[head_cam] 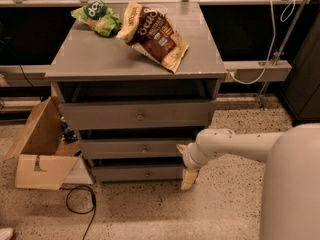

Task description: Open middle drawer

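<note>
The grey cabinet [100, 59] has three drawers. The middle drawer [115, 149] is a wide grey panel with a small round knob [145, 148] at its centre, and it looks pushed in. My gripper [185, 164] is at the right end of the middle and bottom drawer fronts, to the right of the knob. Its yellowish fingers [189, 179] are spread apart, one near the middle drawer's right edge and one pointing down. It is open and holds nothing.
The taller top drawer [100, 115] and the slim bottom drawer [120, 173] are above and below. A brown chip bag [155, 34] and a green bag [97, 16] lie on top. An open cardboard box [40, 154] and a black cable [82, 204] are on the floor at the left.
</note>
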Motion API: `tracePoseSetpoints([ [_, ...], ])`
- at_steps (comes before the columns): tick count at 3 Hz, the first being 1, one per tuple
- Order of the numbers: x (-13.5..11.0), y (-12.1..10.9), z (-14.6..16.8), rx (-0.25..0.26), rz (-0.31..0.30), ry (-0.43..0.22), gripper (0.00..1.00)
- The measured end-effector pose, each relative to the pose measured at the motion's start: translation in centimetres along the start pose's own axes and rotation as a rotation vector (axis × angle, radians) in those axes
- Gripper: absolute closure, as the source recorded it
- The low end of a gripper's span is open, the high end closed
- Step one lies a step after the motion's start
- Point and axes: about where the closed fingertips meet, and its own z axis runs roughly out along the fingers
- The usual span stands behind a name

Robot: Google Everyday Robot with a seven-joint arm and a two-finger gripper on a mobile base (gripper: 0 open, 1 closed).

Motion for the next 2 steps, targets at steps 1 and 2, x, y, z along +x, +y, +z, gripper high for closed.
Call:
tracePoseSetpoints([
  [1, 1.3, -2.5, 1.6, 0.046, -0.012, 0.070, 0.00],
  [2, 1.7, -5.7, 2.9, 0.115, -0.019, 0.118, 0.00],
])
